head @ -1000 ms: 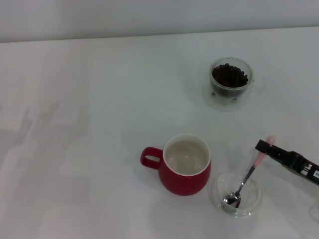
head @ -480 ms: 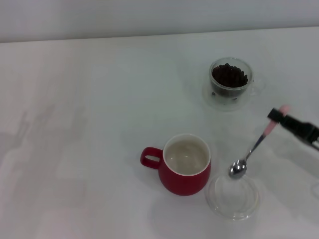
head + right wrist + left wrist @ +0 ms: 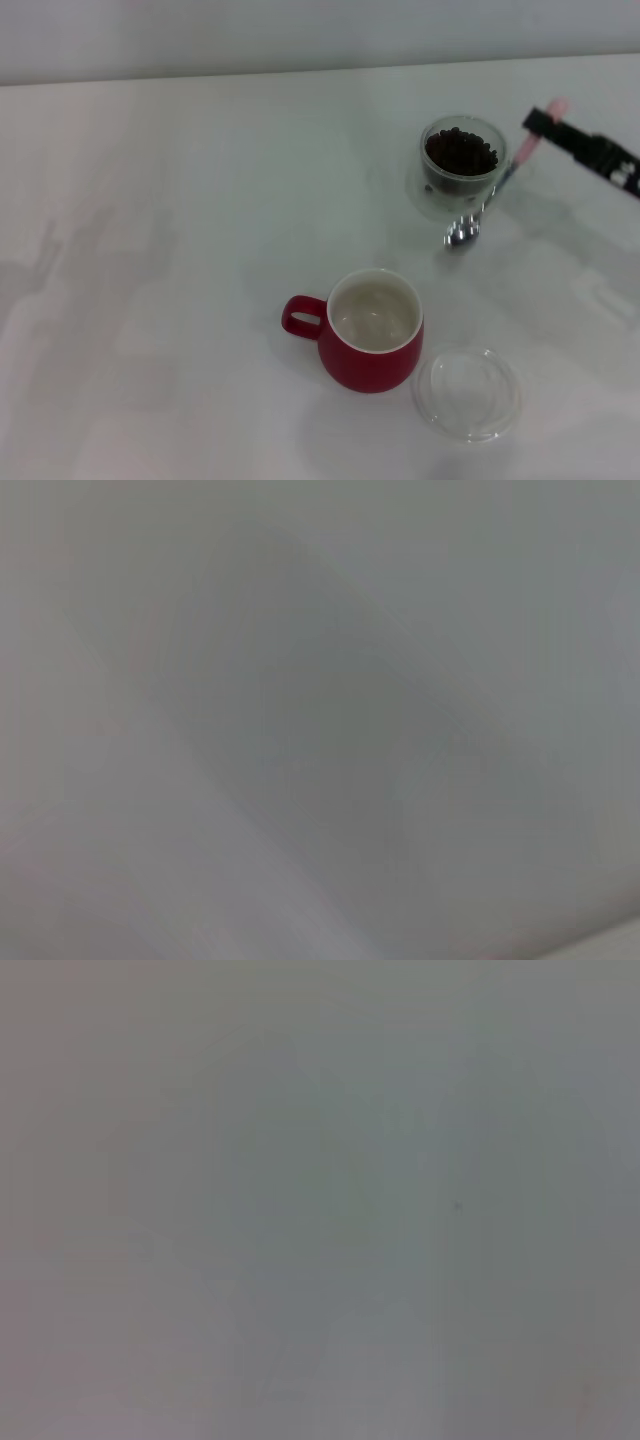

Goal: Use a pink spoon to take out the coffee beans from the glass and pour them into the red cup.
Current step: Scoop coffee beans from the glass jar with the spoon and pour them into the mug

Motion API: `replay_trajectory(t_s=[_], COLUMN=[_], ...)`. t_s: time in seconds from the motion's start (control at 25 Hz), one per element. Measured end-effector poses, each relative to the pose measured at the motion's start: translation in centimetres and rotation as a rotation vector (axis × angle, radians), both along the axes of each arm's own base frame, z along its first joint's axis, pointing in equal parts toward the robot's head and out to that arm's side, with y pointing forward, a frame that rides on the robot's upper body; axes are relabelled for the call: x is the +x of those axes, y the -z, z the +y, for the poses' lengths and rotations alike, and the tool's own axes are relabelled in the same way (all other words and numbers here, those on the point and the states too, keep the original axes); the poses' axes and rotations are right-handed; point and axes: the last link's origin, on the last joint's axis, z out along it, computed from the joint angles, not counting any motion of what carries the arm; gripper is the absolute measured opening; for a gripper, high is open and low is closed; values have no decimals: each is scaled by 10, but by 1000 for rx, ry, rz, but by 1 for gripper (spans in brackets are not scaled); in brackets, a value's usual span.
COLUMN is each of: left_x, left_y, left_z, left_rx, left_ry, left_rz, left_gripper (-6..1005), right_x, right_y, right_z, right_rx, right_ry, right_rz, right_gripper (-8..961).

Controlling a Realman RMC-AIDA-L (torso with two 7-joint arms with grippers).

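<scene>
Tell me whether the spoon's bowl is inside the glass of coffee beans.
No: in the head view the pink spoon, held by the right gripper, hangs with its bowl outside the glass, beside its near wall.

The head view looks forward and down from above onto the white surface (image 3: 180,200), taking in the red cup (image 3: 370,335), the glass (image 3: 461,167) and the right gripper (image 3: 540,122) at the right edge. Both wrist views show only featureless grey; no area shared with the head view can be identified.
</scene>
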Motion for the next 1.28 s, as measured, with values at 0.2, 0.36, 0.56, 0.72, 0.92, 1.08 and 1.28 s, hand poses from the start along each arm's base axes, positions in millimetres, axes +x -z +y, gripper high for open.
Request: replay_trajectory(t_s=[0.2, 0.36, 0.56, 0.72, 0.92, 1.08, 1.28], left_x=[0, 0, -1, -2, -2, -2, -2], left_y=[-3, -2, -3, -4, -5, -6, -6], left_z=[2, 1, 0, -2, -2, 0, 1], left_rx=[6, 4, 5, 12, 13, 14, 13], left_ry=[5, 2, 2, 5, 3, 5, 5], left_rz=[7, 4, 7, 6, 10, 16, 18], left_gripper=[744, 745, 745, 745, 744, 744, 744], right_x=[-13, -16, -10, -2, -3, -7, -14], right_y=[-15, -28, -39, -46, -38, -29, -20], right_z=[29, 48, 63, 67, 65, 66, 71], right_rx=[55, 109, 200, 257, 285, 290, 286], right_ry=[-36, -32, 16, 54, 37, 20, -5], right_rz=[-50, -111, -191, -243, -291, -302, -312], right_gripper=[148, 147, 148, 148, 148, 148, 148])
